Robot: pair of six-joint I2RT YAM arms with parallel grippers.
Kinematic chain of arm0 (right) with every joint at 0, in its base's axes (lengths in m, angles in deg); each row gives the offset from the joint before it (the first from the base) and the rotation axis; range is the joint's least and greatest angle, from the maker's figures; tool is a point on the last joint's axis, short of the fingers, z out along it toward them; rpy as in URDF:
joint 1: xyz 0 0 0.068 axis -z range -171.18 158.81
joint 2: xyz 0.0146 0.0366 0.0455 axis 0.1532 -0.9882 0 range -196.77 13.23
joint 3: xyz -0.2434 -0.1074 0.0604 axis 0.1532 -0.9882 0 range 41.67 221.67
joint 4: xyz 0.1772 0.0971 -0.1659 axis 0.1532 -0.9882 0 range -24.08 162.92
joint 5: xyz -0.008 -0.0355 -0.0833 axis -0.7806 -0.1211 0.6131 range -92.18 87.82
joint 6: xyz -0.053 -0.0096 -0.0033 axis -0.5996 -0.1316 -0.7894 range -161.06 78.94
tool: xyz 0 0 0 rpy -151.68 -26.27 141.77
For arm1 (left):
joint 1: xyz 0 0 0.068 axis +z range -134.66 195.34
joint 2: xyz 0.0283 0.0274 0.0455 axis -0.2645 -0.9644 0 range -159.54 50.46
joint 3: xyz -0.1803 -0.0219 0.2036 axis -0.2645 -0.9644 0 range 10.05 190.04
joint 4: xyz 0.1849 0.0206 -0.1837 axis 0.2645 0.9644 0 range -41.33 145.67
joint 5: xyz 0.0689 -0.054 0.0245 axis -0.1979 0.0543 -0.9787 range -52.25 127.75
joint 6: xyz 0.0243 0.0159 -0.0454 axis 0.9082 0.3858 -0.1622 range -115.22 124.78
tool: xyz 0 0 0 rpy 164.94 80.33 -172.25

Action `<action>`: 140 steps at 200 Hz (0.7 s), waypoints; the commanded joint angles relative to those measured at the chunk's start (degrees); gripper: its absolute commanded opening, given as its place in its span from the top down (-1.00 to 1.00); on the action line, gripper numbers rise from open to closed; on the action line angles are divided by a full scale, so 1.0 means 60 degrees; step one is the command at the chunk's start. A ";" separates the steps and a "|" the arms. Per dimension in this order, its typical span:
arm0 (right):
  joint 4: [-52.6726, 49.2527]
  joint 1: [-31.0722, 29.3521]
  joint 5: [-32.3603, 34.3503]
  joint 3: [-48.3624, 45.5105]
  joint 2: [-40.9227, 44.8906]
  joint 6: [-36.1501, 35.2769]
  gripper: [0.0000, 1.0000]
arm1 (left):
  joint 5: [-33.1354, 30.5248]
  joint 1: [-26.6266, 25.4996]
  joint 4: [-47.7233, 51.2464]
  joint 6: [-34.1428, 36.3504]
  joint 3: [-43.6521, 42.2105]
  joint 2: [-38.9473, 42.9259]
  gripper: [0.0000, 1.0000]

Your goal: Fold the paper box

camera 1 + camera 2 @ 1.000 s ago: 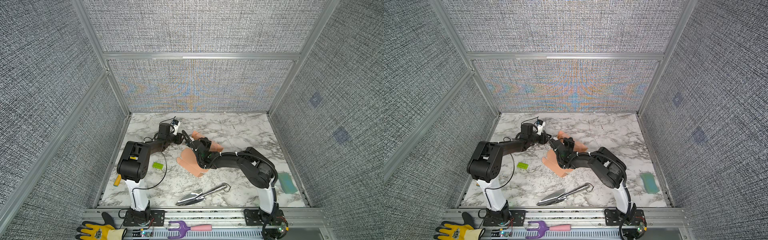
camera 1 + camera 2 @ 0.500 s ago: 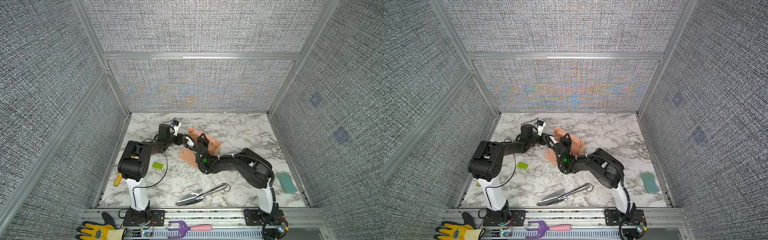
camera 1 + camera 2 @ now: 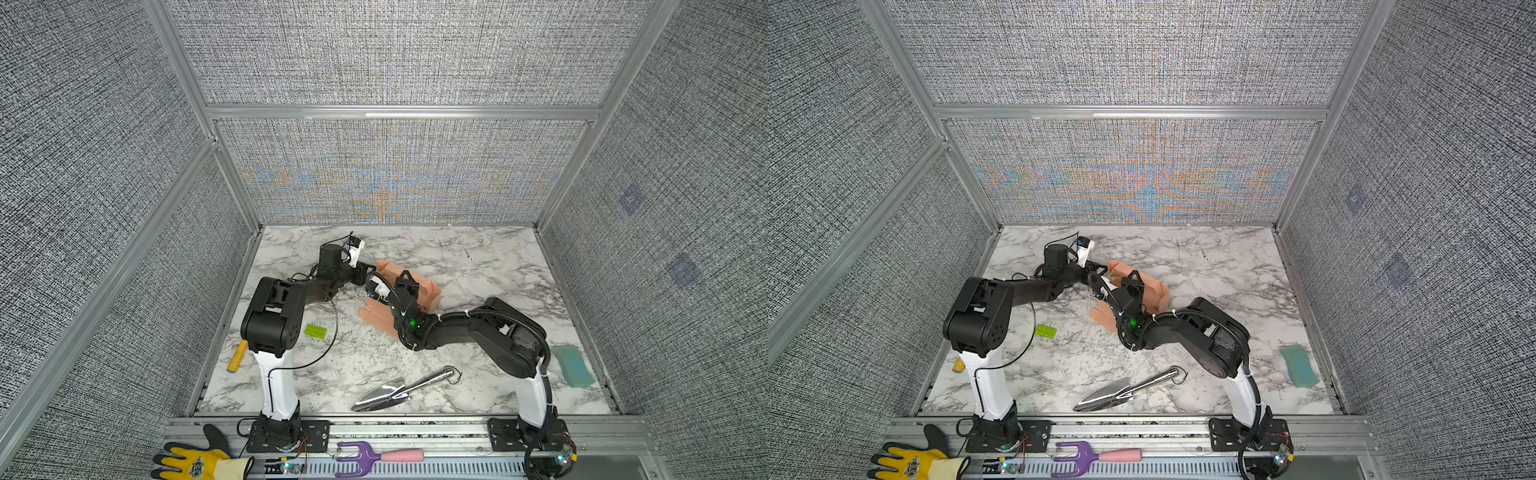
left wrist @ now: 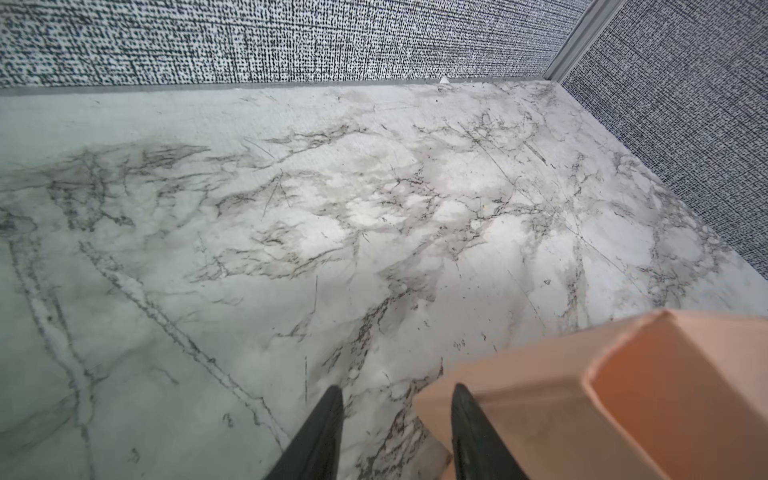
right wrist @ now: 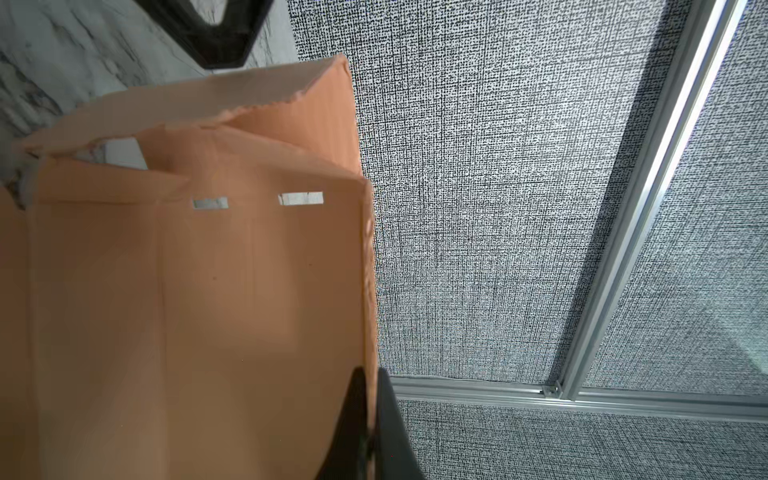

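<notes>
Far and right marble worktop (image 3: 490,266): open passage. Centre blocked by salmon-pink cardboard box (image 3: 430,291), left arm (image 3: 299,289), right arm (image 3: 461,328). Near edge: steel trowel (image 3: 395,390). Small green plastic brick (image 3: 316,331) left.

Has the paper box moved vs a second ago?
Yes. The paper box has tipped up: its near edge has drawn back from the trowel, toward the back wall. The right gripper is shut on its edge.
</notes>
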 commanded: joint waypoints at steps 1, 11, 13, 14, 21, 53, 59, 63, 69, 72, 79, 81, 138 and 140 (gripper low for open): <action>0.0046 -0.0026 -0.0240 -0.0060 0.0107 0.0312 1.00 | 0.0010 0.0010 0.0537 0.0015 0.0361 -0.0208 0.09; 0.0002 -0.0028 -0.0284 -0.0095 0.0153 0.0405 1.00 | 0.0071 0.0010 0.0551 -0.0039 0.0431 -0.0250 0.09; -0.0011 -0.0027 -0.0298 -0.0110 0.0161 0.0414 1.00 | 0.0088 0.0010 0.0545 -0.0051 0.0445 -0.0263 0.09; -0.0016 -0.0026 -0.0303 -0.0115 0.0165 0.0426 1.00 | 0.0093 0.0010 0.0549 -0.0053 0.0448 -0.0267 0.09; -0.0063 -0.0029 -0.0343 -0.0147 0.0193 0.0468 1.00 | 0.0137 0.0012 0.0627 -0.0084 0.0513 -0.0307 0.09; -0.0232 -0.0012 -0.0410 -0.0136 0.0202 0.0690 1.00 | 0.0554 -0.0048 0.0406 -0.0001 0.0338 -0.0207 0.09; -0.0329 -0.0019 -0.0426 -0.0109 0.0198 0.0754 1.00 | 0.0626 -0.0071 0.0417 0.0044 0.0312 -0.0184 0.09; -0.0369 -0.0017 -0.0439 -0.0105 0.0206 0.0797 1.00 | 0.0659 -0.0077 0.0434 0.0086 0.0299 -0.0167 0.09; -0.0393 -0.0013 -0.0440 -0.0105 0.0193 0.0831 1.00 | 0.0690 -0.0103 0.0433 0.0142 0.0251 -0.0132 0.10; -0.0413 -0.0013 -0.0447 -0.0085 0.0192 0.0853 1.00 | 0.0698 -0.0114 0.0411 0.0164 0.0222 -0.0103 0.10; -0.0459 -0.0002 -0.0454 -0.0077 0.0193 0.0885 1.00 | 0.0738 -0.0135 0.0408 0.0193 0.0161 -0.0038 0.10; -0.0481 -0.0002 -0.0461 -0.0076 0.0193 0.0901 1.00 | 0.0752 -0.0136 0.0392 0.0194 0.0136 -0.0023 0.10; -0.0923 0.0062 -0.0554 0.0028 0.0192 0.1250 1.00 | 0.1048 -0.0158 -0.0133 0.0116 -0.0441 0.0185 0.10; -0.0956 0.0065 -0.0567 0.0034 0.0200 0.1285 1.00 | 0.1057 -0.0164 -0.0135 0.0119 -0.0465 0.0198 0.10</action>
